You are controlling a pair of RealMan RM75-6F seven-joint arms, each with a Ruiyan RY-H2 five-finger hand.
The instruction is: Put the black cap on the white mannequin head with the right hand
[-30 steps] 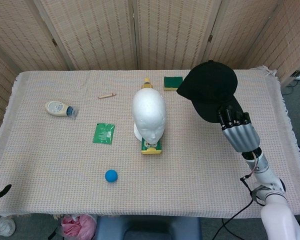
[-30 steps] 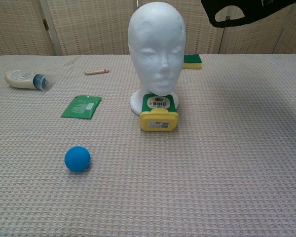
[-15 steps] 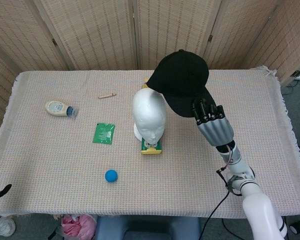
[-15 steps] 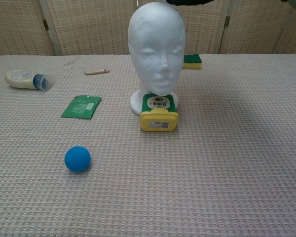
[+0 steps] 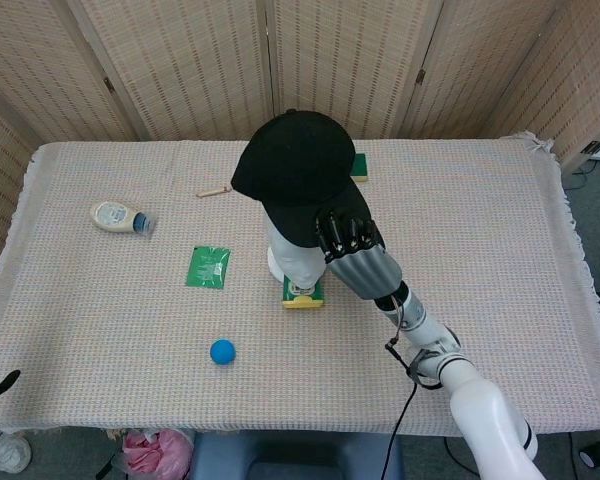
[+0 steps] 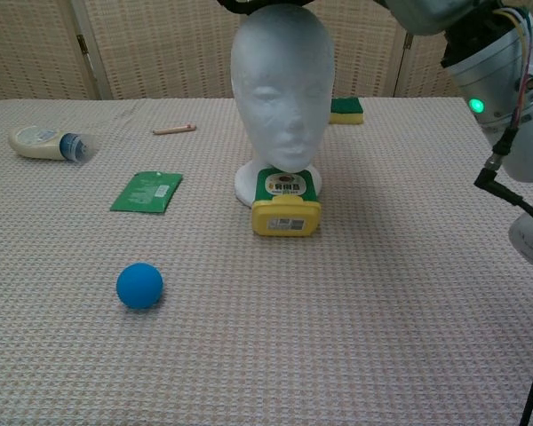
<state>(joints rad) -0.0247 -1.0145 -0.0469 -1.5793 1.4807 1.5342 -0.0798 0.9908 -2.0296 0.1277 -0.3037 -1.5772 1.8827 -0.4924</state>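
1 black cap point(image 5: 295, 170), rounded, held above white mannequin head point(image 6: 281, 84).

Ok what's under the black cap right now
The white mannequin head is directly beneath the black cap, which the right hand holds by its brim. From above, the cap hides the crown, but it does not yet rest on the head.
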